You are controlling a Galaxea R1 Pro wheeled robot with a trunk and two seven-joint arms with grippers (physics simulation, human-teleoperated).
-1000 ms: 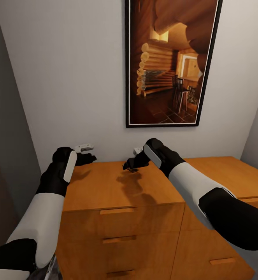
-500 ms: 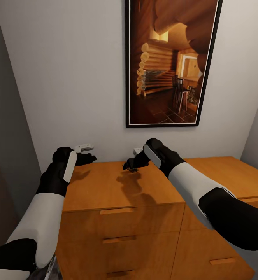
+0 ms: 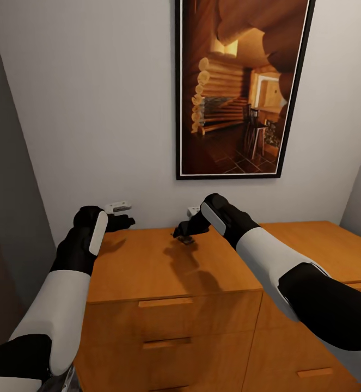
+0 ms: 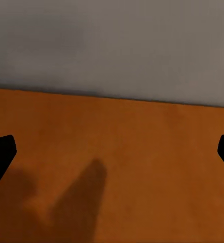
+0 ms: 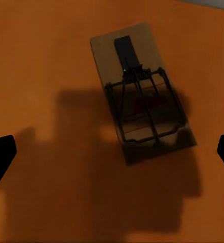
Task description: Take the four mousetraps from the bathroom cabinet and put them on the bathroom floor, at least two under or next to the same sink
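Observation:
One mousetrap (image 5: 142, 93), a tan wooden plate with dark spring wire and a red mark, lies flat on the orange-brown cabinet top (image 3: 147, 267). My right gripper (image 5: 112, 152) hovers just above it, open, its fingertips (image 5: 0, 154) spread wider than the trap. In the head view the right gripper (image 3: 180, 234) sits over the mousetrap (image 3: 188, 240) near the back of the cabinet. My left gripper (image 3: 127, 221) is open above the cabinet's back left corner, with bare cabinet top (image 4: 117, 167) between its fingertips (image 4: 0, 154).
A grey wall rises right behind the cabinet, with a dark-framed picture (image 3: 237, 87) hanging on it. Drawer fronts with wooden bar handles (image 3: 165, 301) face me. A second cabinet section (image 3: 322, 245) continues to the right.
The whole head view has shifted slightly, so the cabinet sits a little lower in the picture. Both arms keep the same pose and both grippers stay open.

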